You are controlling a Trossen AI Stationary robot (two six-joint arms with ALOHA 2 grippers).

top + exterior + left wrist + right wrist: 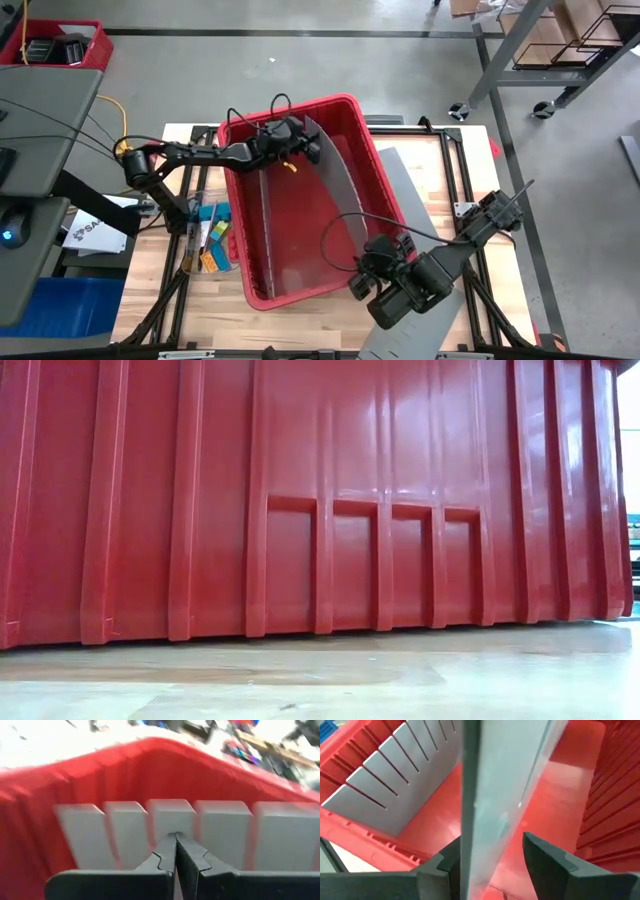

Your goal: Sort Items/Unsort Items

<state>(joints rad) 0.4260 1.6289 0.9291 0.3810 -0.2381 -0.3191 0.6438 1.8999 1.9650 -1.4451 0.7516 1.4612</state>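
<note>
High view: the left tool (300, 150) hung over the red bin's (345, 104) far end, a small orange tag hanging from it; items (212, 240) lay on the surface outside the bin's left wall. The right tool (362, 285) sat at the bin's near right corner.

Left wrist view: fingers (165, 855) shut, empty.

Right wrist view: fingers (545, 860) parted astride a grey divider (495, 795), not gripping it.

you're in a workshop or lab: bare concrete floor (300, 70), a wooden bench top (480, 180) and wheeled metal shelving (540, 60) beside it.
</note>
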